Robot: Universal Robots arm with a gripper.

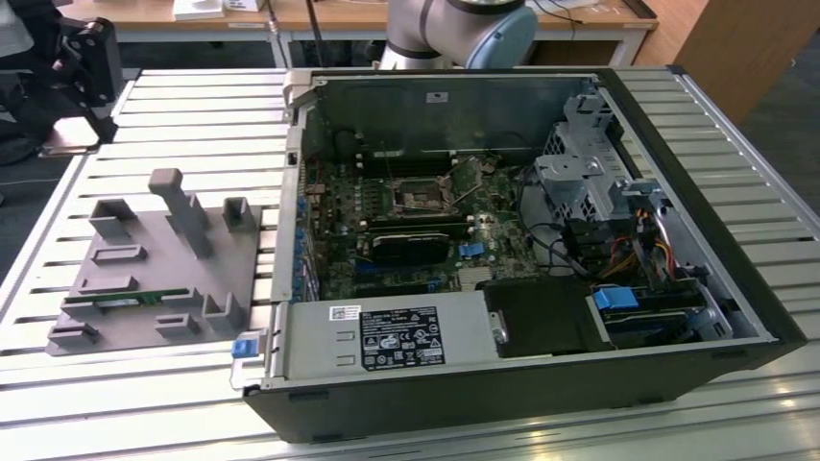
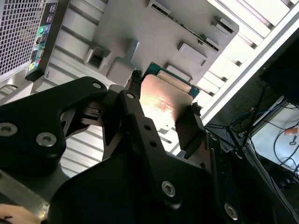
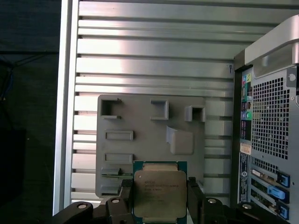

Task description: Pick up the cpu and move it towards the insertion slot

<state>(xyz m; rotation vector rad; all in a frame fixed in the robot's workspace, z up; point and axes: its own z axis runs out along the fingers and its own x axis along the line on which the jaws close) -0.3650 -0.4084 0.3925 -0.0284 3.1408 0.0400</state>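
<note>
The cpu (image 3: pixel 158 189), a flat square chip with a silvery top and green rim, sits between my gripper's (image 3: pixel 159 201) two black fingers. They are shut on its two opposite edges. In the second wrist view the cpu (image 2: pixel 164 99) shows a shiny face, clamped in the gripper (image 2: pixel 163 106). It hangs well above the grey holder block (image 3: pixel 149 140) on the slatted table. The insertion slot (image 1: pixel 421 195), a square socket with a dark centre and metal frame, lies on the board inside the open computer case (image 1: pixel 666 125).
The robot arm's base (image 1: pixel 455 29) stands behind the case. The grey holder block (image 1: pixel 154 259) is at the exterior view's left, with a green memory stick (image 1: pixel 115 300) in it. Drive cages and cables (image 1: pixel 602 211) crowd the case's right side. The case's rear panel (image 3: pixel 271 140) is close by.
</note>
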